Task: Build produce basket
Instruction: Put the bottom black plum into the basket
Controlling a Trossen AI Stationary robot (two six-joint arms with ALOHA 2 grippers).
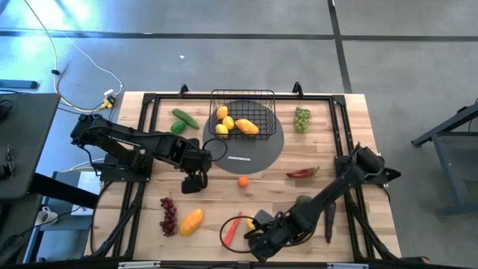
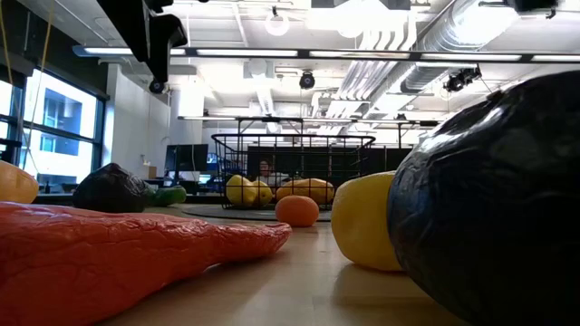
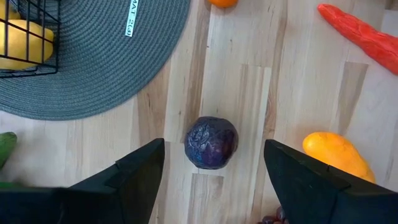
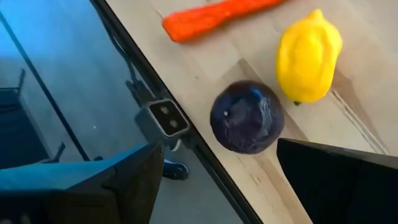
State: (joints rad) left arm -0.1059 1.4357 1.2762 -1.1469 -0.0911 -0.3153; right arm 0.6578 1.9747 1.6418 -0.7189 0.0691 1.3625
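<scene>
Two grippers at work, both above loose produce, neither holding anything.

Item: left gripper (image 3: 211, 180). Hangs over a purple plum (image 3: 211, 142) on bare wood, just off the edge of the grey mat (image 3: 99, 68). Fingers wide, one on each side of the plum, not touching it. Risk: the plum is round and smooth; a closing finger that meets it off-centre is likely to roll it away toward the mango (image 3: 336, 155) nearby, or squeeze it out forward.

Item: right gripper (image 4: 214, 180). Low at the table's near edge, fingers wide, over a second plum (image 4: 247, 116). A lemon (image 4: 308, 56) lies touching or just beside that plum; a carrot (image 4: 214, 17) lies farther on. Risk: this plum sits close to the table edge, so a nudge outward could send it off the table. A finger could also catch the lemon and pinch both, or push the lemon aside.

Item: basket (image 1: 241, 112). Black wire, standing on the mat at the far side of the table, already holding lemons and a mango (image 1: 246, 126). Risk: a fruit released off-centre may strike the wire rim and bounce out.

Item: remaining loose produce. Red grapes (image 1: 169, 215), green grapes (image 1: 302, 119), chili (image 1: 302, 172), cucumber (image 1: 185, 117), well apart across the table. Much of the task appears undone.
</scene>
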